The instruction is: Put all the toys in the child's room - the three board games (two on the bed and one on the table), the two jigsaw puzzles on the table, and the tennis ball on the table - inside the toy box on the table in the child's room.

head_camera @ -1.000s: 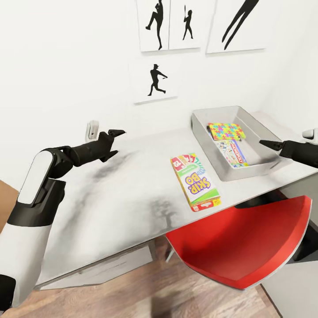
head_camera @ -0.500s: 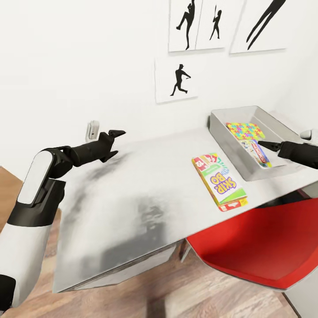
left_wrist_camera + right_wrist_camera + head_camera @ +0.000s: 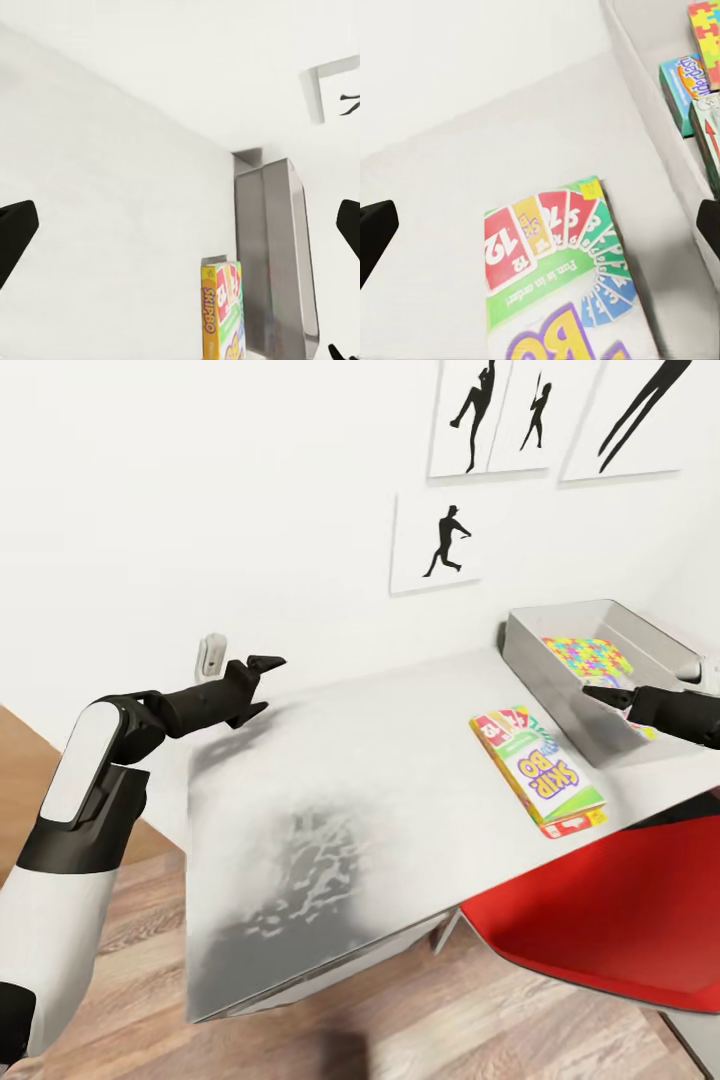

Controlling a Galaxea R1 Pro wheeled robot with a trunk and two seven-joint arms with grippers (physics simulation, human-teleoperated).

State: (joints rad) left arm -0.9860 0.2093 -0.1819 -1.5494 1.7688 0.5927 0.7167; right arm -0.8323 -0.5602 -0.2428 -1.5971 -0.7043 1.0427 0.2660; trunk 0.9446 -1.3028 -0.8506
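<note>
SKIP-BO box (image 3: 538, 771) flat on bench (image 3: 350, 780), just beside toy box (image 3: 560, 675), puzzle (image 3: 590, 656) inside. Right claw (image 3: 600, 695) spread empty above, seemingly poised for pickup; left claw (image 3: 262, 665) released, well apart.

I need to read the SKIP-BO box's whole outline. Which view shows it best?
The head view: the SKIP-BO box lies whole on the table. The right wrist view crops its printed top; the left wrist view shows just one end.

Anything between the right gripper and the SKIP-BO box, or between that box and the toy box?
Nothing visible. SKIP-BO box lies alone on bare table; right gripper hangs open above; the toy box wall stands to the side.
</note>
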